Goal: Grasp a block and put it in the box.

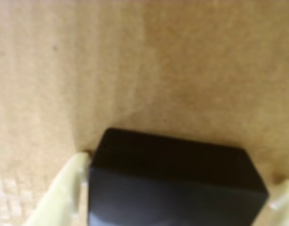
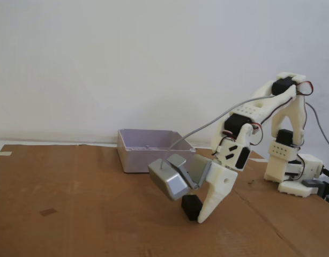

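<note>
Clearly matte black, the block (image 1: 175, 183) sits between the end effector (image 2: 197, 213) fingers.

In your fixed view the block (image 2: 190, 206) sits on the cardboard (image 2: 89, 214), before and right of the box (image 2: 133, 155).

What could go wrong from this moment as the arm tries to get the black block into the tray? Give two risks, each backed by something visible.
1. The gripper is closing on the block near its fingertips, low over the cardboard; a shallow hold could slip on lifting.
2. The box stands behind the arm with raised walls; carried too low, the block or the grey camera module might knock its rim.
</note>
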Robot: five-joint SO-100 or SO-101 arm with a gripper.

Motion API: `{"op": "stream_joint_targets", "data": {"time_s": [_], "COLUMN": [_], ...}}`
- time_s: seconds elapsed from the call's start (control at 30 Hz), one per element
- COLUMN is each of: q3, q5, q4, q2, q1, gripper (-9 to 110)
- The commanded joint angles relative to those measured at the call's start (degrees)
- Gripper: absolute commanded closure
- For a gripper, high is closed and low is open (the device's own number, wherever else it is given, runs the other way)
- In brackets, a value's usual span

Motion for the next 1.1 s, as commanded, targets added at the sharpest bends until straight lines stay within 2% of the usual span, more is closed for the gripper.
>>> {"op": "stream_joint_targets", "data": {"time_s": [0.0,0.7,1.07], "q3": [-4.22,-4.04,-5.10], "q5": [-0.26,-0.26,-0.35], "q4": [-0.97,-0.79,-1.23], "q2": [1.41,1.41,2.46], "q1": [1.14,1.14,1.93], "gripper": [59,80,80]}}
